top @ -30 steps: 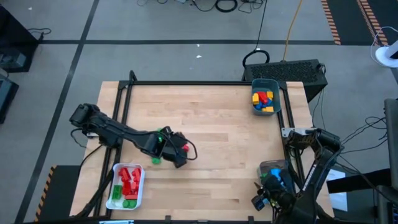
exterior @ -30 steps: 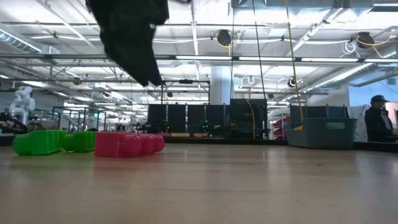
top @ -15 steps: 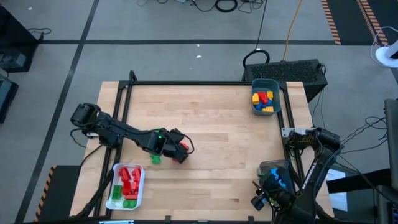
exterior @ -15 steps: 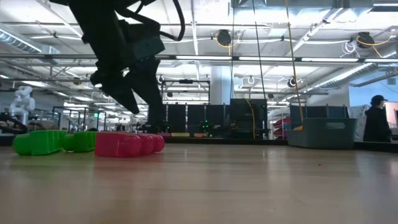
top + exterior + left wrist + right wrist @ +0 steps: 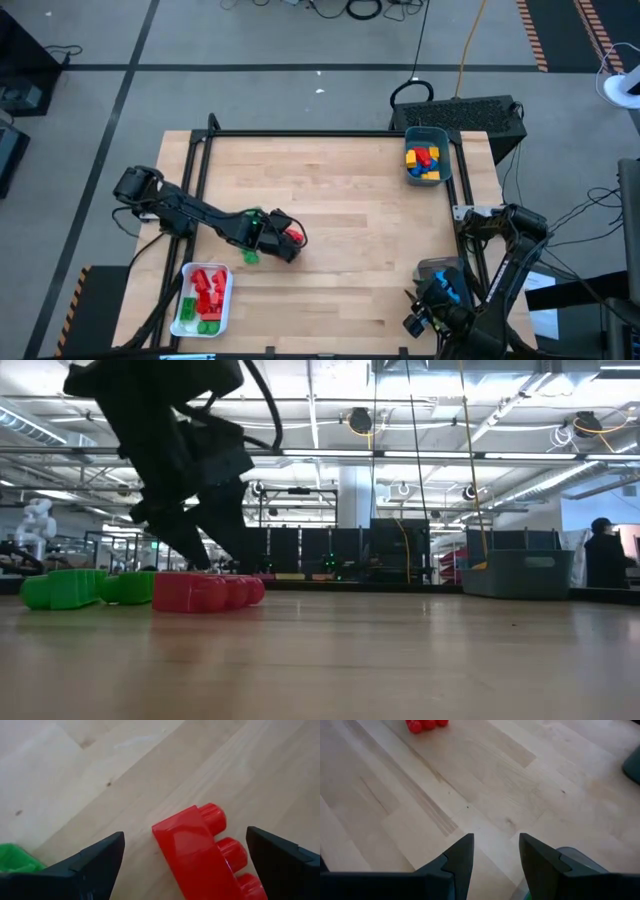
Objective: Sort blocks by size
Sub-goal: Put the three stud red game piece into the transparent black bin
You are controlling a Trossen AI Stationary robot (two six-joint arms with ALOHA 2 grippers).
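Observation:
A red block (image 5: pixel 195 850) lies on its side on the table, studs sideways; it also shows in the high view (image 5: pixel 294 236) and the low view (image 5: pixel 200 592). My left gripper (image 5: pixel 185 834) is open, low over it, one finger on either side, touching nothing. A green block (image 5: pixel 248 257) lies just beside it on the near side. My right gripper (image 5: pixel 496 852) is open and empty at the table's near right corner (image 5: pixel 440 300).
A white tray (image 5: pixel 228 290) at the near left holds red and green blocks. A teal bin (image 5: pixel 445 150) at the far right holds yellow, blue and red blocks. A clear bin (image 5: pixel 440 272) with something green in it stands under my right arm. Bare wood lies mid-table.
My left gripper has come down toward the red block, from well above the table to just over it, its open fingers now on either side of the block. The blocks have stayed where they were.

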